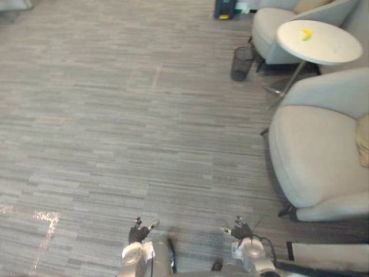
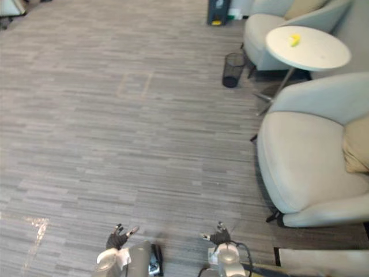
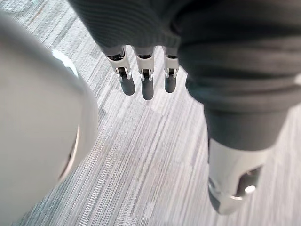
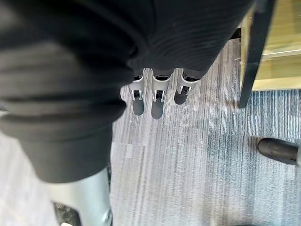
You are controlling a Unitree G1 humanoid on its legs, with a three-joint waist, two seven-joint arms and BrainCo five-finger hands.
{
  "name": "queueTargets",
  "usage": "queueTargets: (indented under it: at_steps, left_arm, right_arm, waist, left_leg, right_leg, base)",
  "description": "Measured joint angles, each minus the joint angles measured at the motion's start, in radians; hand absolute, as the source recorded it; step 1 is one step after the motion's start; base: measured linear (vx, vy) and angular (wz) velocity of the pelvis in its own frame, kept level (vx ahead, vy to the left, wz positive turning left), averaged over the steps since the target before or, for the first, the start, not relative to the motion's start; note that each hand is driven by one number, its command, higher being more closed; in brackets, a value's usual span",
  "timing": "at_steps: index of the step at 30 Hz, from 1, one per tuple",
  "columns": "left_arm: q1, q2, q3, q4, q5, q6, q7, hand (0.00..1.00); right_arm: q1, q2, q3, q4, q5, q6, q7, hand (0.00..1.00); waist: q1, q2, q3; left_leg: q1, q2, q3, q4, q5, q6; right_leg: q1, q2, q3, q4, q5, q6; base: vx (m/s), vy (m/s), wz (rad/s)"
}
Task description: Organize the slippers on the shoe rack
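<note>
Slippers are in neither hand yet: left hand (image 1: 138, 232) and right hand (image 1: 240, 229) hang over the carpet (image 1: 144, 115), fingers straight, empty. Probably a resting pose while the robot looks for the rack.

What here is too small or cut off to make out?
Eye views: yellow thing on the round table, too small to name.
Eye views: dark bin, cut off by the top edge.
Right wrist view: black-framed yellowish panel, dark rounded object, both cut off at the edge.

The small yellow thing (image 1: 306, 34) on the round table (image 1: 330, 49) is unidentifiable.
</note>
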Motion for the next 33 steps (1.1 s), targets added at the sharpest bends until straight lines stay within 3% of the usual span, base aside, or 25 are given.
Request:
queueTargets:
  at_steps: [1, 2, 4, 6, 7, 8, 10, 11, 13, 15, 17, 19, 20, 21, 23, 25, 26, 29, 32, 33]
  left_arm:
    - [-0.001, 0.007, -0.001, 0.000, 0.000, -0.001, 0.000, 0.00]
    - [0.000, 0.029, 0.000, 0.005, 0.001, 0.002, 0.001, 0.00]
    - [0.007, 0.043, -0.001, 0.011, 0.001, 0.004, 0.001, 0.00]
    - [0.027, 0.047, -0.008, 0.014, 0.011, 0.004, 0.000, 0.00]
    - [0.029, 0.049, -0.011, 0.014, 0.011, 0.004, 0.000, 0.00]
    - [0.035, 0.052, -0.020, 0.015, 0.017, 0.005, 0.000, 0.00]
    - [0.039, 0.063, -0.023, 0.016, 0.020, 0.010, 0.001, 0.00]
    - [0.052, 0.058, -0.025, 0.015, 0.020, 0.012, 0.001, 0.00]
    - [0.051, 0.051, -0.024, 0.015, 0.020, 0.012, 0.001, 0.00]
    - [0.040, 0.039, -0.021, 0.015, 0.020, 0.012, 0.001, 0.00]
    - [0.029, 0.029, -0.013, 0.018, 0.022, 0.011, -0.001, 0.00]
    - [0.023, 0.019, 0.001, 0.020, 0.025, 0.011, -0.001, 0.00]
    - [0.022, 0.006, 0.008, 0.028, 0.032, 0.011, 0.000, 0.00]
    - [0.029, -0.001, 0.008, 0.036, 0.036, 0.011, 0.000, 0.00]
    - [0.023, -0.028, 0.016, 0.038, 0.039, 0.011, 0.000, 0.00]
    - [0.031, -0.029, 0.040, 0.039, 0.039, 0.015, -0.003, 0.00]
    - [0.032, -0.031, 0.066, 0.021, 0.039, 0.015, -0.004, 0.00]
    - [0.033, -0.031, 0.072, -0.020, 0.038, 0.014, -0.006, 0.00]
    - [0.039, -0.032, 0.087, -0.065, 0.037, 0.011, -0.006, 0.00]
    - [0.040, -0.031, 0.088, -0.087, 0.037, 0.006, -0.005, 0.00]
  right_arm:
    - [-0.003, 0.004, 0.000, 0.002, 0.006, 0.000, 0.000, 0.00]
    - [-0.032, 0.016, -0.001, 0.033, 0.011, 0.000, -0.002, 0.00]
    - [-0.039, 0.014, -0.005, 0.044, 0.011, 0.000, -0.002, 0.00]
    - [-0.025, 0.015, -0.010, 0.060, 0.009, -0.001, 0.001, 0.00]
    - [-0.022, 0.015, -0.010, 0.064, 0.009, 0.000, 0.001, 0.00]
    - [-0.007, 0.021, -0.009, 0.067, 0.008, 0.000, 0.004, 0.00]
    - [0.009, 0.033, -0.009, 0.060, 0.010, 0.004, 0.006, 0.00]
    - [0.013, 0.031, -0.009, 0.030, 0.009, 0.002, 0.005, 0.00]
    - [0.017, 0.030, -0.011, 0.013, 0.009, -0.007, 0.004, 0.00]
    - [0.019, 0.035, -0.034, -0.007, 0.011, -0.009, 0.005, 0.00]
    - [0.018, 0.041, -0.057, -0.006, 0.012, -0.009, 0.004, 0.00]
    - [0.018, 0.041, -0.071, -0.006, 0.012, -0.009, 0.004, 0.00]
    - [0.017, 0.040, -0.087, -0.010, 0.012, -0.008, 0.004, 0.00]
    - [0.017, 0.034, -0.091, -0.009, 0.011, -0.008, 0.004, 0.00]
    - [0.012, 0.036, -0.090, -0.007, 0.011, -0.005, 0.004, 0.00]
    - [0.014, 0.052, -0.062, -0.010, 0.012, -0.002, 0.005, 0.00]
    - [0.013, 0.069, -0.041, -0.010, 0.014, 0.002, 0.005, 0.00]
    - [0.013, 0.072, -0.025, -0.014, 0.022, 0.004, 0.004, 0.00]
    - [0.005, 0.072, -0.020, -0.026, 0.022, 0.006, -0.008, 0.00]
    - [0.010, 0.072, -0.016, -0.034, 0.022, 0.005, -0.010, 0.00]
  waist:
    - [0.002, -0.009, 0.000]
    - [0.018, -0.034, 0.001]
    - [0.022, -0.035, 0.000]
    - [0.019, -0.030, 0.001]
    - [0.018, -0.028, 0.001]
    - [0.014, -0.020, 0.008]
    - [-0.001, -0.038, 0.006]
    - [-0.012, -0.031, 0.007]
    - [-0.018, -0.029, 0.005]
    - [-0.019, -0.026, 0.006]
    - [-0.027, -0.026, 0.004]
    - [-0.031, -0.028, 0.002]
    - [-0.035, -0.003, -0.011]
    - [-0.033, 0.020, -0.025]
    - [-0.039, 0.041, -0.027]
    - [-0.035, 0.056, -0.018]
    - [-0.024, 0.050, -0.007]
    - [-0.007, 0.030, 0.001]
    - [0.005, 0.019, 0.010]
    - [0.022, 0.000, 0.017]
  left_leg:
    - [0.002, -0.013, 0.008, -0.011, 0.002, 0.004]
    - [0.006, -0.050, 0.010, -0.020, -0.009, 0.026]
    - [0.029, -0.072, 0.009, -0.014, -0.026, 0.050]
    - [0.130, -0.110, -0.022, -0.029, -0.051, 0.074]
    - [0.149, -0.111, -0.033, -0.035, -0.061, 0.077]
    - [0.216, -0.123, -0.084, -0.074, -0.099, 0.068]
    - [0.276, -0.138, -0.132, -0.101, -0.113, 0.086]
    - [0.333, -0.136, -0.162, -0.133, -0.123, 0.088]
    - [0.381, -0.136, -0.197, -0.162, -0.139, 0.081]
    - [0.422, -0.130, -0.247, -0.167, -0.164, 0.071]
    - [0.449, -0.123, -0.318, -0.168, -0.199, 0.039]
    - [0.472, -0.121, -0.362, -0.172, -0.234, 0.022]
    - [0.502, -0.081, -0.401, -0.184, -0.261, 0.005]
    - [0.509, -0.064, -0.402, -0.178, -0.261, -0.003]
    - [0.444, -0.033, -0.387, 0.011, -0.240, -0.038]
    - [0.287, 0.037, -0.327, 0.412, -0.150, -0.122]
    - [0.202, 0.101, -0.246, 0.601, -0.162, -0.105]
    - [0.074, 0.142, -0.145, 0.635, -0.193, -0.064]
    - [-0.058, 0.129, -0.101, 0.404, -0.203, -0.036]
    - [-0.092, 0.090, -0.108, 0.243, -0.161, -0.039]
  right_leg:
    - [0.000, -0.007, -0.003, -0.006, 0.003, 0.004]
    - [0.014, -0.027, -0.005, -0.033, 0.036, 0.026]
    - [0.034, -0.048, 0.000, 0.001, 0.051, 0.045]
    - [-0.023, -0.122, 0.025, 0.345, 0.092, 0.069]
    - [-0.046, -0.131, 0.042, 0.424, 0.118, 0.064]
    - [-0.151, -0.143, 0.122, 0.696, 0.149, 0.021]
    - [-0.276, -0.106, 0.206, 0.881, 0.082, 0.009]
    - [-0.349, -0.069, 0.213, 0.889, 0.047, -0.006]
    - [-0.425, -0.047, 0.186, 0.802, 0.023, -0.017]
    - [-0.474, -0.021, 0.157, 0.585, 0.025, -0.028]
    - [-0.476, 0.031, 0.207, 0.254, 0.105, -0.032]
    - [-0.475, 0.051, 0.261, 0.171, 0.176, -0.050]
    - [-0.457, 0.077, 0.251, 0.196, 0.227, -0.087]
    - [-0.456, 0.086, 0.230, 0.211, 0.194, -0.091]
    - [-0.414, 0.098, 0.175, 0.241, 0.136, -0.123]
    - [-0.300, 0.139, 0.150, 0.186, 0.099, -0.148]
    - [-0.210, 0.163, 0.150, 0.136, 0.084, -0.164]
    - [-0.094, 0.164, 0.148, 0.040, 0.074, -0.161]
    - [0.004, 0.143, 0.145, -0.037, 0.048, -0.124]
    - [0.030, 0.108, 0.147, -0.036, 0.019, -0.092]
  base:
    - [0.38, 0.217, 0.62]
    - [0.33, 0.170, 0.35]
    - [0.35, 0.203, 0.48]
    - [0.33, 0.224, 0.71]
    - [0.25, 0.136, 0.72]
    - [0.24, 0.113, 0.67]
    - [0.26, 0.046, 0.82]
    - [0.26, 0.005, 0.71]
    - [0.29, -0.031, 0.65]
    - [0.36, -0.092, 0.74]
    - [0.43, -0.183, 0.86]
    - [0.51, -0.250, 0.82]
    - [0.58, -0.269, 0.78]
    - [0.73, -0.293, 0.85]
    - [0.56, -0.201, 0.54]
    - [0.65, -0.209, 0.19]
    - [0.56, -0.120, 0.03]
    - [0.48, -0.080, 0.03]
    - [0.50, 0.094, 0.05]
    - [0.47, 0.227, -0.05]
